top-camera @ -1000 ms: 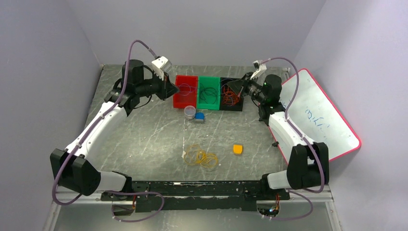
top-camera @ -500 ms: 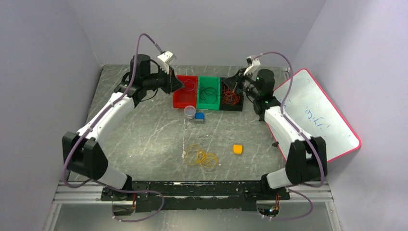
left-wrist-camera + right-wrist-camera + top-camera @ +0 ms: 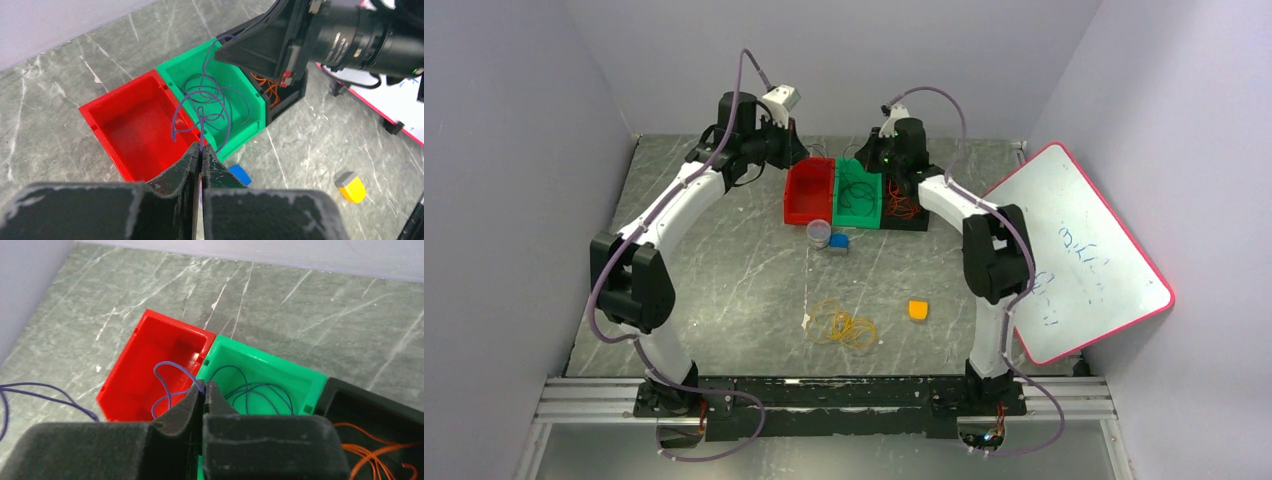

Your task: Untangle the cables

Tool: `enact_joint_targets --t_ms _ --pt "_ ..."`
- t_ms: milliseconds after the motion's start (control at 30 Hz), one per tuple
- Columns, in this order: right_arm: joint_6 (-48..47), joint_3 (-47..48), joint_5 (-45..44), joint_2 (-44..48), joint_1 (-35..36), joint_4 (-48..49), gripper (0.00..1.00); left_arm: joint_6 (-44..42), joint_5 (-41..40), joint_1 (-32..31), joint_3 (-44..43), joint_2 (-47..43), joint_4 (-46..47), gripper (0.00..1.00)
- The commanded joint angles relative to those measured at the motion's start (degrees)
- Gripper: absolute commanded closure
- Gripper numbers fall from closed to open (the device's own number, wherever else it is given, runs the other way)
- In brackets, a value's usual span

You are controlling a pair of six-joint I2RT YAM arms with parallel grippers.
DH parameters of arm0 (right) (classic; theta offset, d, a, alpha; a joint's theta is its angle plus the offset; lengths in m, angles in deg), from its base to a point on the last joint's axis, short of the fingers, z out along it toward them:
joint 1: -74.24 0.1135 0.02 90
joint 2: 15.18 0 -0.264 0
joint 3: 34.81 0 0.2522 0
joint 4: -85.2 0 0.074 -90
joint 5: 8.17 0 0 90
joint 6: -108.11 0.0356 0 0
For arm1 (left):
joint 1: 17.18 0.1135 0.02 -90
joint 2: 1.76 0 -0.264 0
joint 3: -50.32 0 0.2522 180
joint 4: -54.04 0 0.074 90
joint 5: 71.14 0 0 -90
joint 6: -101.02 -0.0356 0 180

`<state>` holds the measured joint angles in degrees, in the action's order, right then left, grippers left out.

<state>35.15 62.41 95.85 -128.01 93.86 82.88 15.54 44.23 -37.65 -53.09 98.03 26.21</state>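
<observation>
In the top view, the left claw point(image 3: 795, 152) hangs at the upper left of the red bin point(image 3: 807, 216) and the right claw point(image 3: 865, 157) over the far end of the green bin point(image 3: 857, 223). A heap of yellow cables point(image 3: 842, 326) lies loose on the table point(image 3: 724, 270) at lower centre. Half a second earlier the arms were more spread out, with the right claw nearer the black bin point(image 3: 906, 224); now the arms stand more upright and the claws are closer together. In the left wrist view, the left claw is clenched on a purple cable point(image 3: 206, 94), which climbs in loops above the green bin toward the right claw at top centre. In the right wrist view, the right claw is also shut tight on that purple strand, with loops over the red and green bins and orange cables point(image 3: 376, 449) at lower right. The step looks like bringing the two grips on the purple cable closer together. The next move likely calls for the right claw to open and let go of the cable.
</observation>
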Motion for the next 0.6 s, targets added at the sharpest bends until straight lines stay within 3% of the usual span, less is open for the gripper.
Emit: enact_joint_targets --t_ms 0,567 --pt "-2.21 6.20 -2.68 -5.90 1.53 -2.23 1.00 0.16 -4.28 -0.27 -4.68 2.71 -3.03 0.93" --pt "-5.60 2.09 -10.91 -4.91 1.85 -5.67 0.97 -1.27 -4.24 -3.84 -8.91 8.92 -5.74 0.93"
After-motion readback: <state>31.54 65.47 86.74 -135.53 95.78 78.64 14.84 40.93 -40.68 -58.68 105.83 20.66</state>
